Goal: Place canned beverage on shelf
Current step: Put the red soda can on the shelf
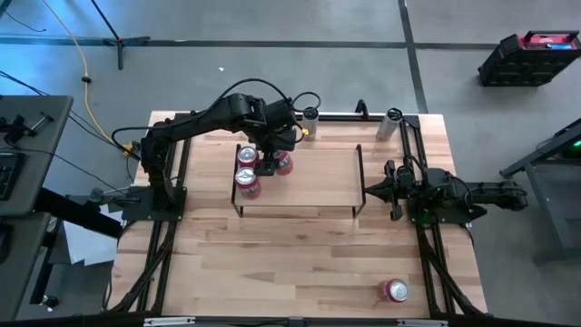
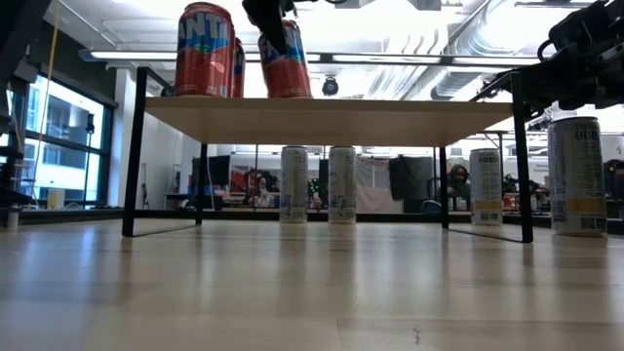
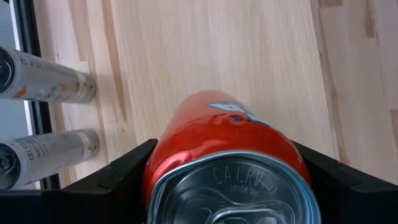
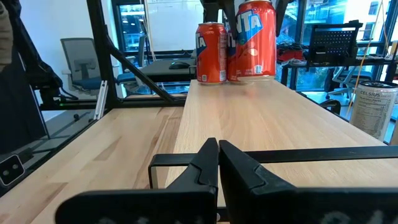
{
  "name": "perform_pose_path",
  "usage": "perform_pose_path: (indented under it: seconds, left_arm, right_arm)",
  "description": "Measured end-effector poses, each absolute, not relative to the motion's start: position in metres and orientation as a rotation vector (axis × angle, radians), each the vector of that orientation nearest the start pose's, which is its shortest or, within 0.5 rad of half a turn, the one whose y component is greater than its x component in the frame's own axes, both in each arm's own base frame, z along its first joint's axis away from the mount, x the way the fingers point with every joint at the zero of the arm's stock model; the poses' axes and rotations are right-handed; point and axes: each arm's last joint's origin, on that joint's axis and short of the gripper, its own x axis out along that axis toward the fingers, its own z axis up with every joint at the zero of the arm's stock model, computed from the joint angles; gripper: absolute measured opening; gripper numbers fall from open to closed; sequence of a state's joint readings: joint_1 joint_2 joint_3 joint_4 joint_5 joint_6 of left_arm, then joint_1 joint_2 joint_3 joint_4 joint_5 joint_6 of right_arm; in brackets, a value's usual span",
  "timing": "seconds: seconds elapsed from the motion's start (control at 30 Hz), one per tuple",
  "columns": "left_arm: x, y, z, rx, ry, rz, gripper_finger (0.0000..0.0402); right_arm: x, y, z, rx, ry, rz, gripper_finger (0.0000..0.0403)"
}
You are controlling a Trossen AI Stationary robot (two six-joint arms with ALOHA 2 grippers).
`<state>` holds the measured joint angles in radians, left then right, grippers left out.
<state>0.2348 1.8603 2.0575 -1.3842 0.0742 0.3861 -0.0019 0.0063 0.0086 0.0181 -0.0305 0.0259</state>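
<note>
The left gripper (image 1: pixel 271 164) has its jaws pinching a red can (image 1: pixel 282 163) standing on the shelf (image 1: pixel 318 177) beside two others. Best to release straight, then lift clear. Right gripper (image 4: pixel 217 163), jaws pressed together, waits at the desk's right.

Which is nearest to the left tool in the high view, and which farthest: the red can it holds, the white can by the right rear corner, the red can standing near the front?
1. Red can, in the left tool, on the shelf.
2. White can, rear right.
3. Upright red can, front right.
</note>
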Motion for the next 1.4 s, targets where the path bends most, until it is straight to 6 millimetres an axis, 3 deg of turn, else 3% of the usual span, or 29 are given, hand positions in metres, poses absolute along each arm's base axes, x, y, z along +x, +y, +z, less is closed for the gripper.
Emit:
perform_pose_path:
  seconds: [1.4]
  left_arm:
    - [0.3477, 0.0812, 0.3727, 0.162, 1.212, -0.094, 0.0285]
  right_arm:
    - [0.0975, 0.0007, 0.1677, 0.026, -0.020, 0.029, 0.0000]
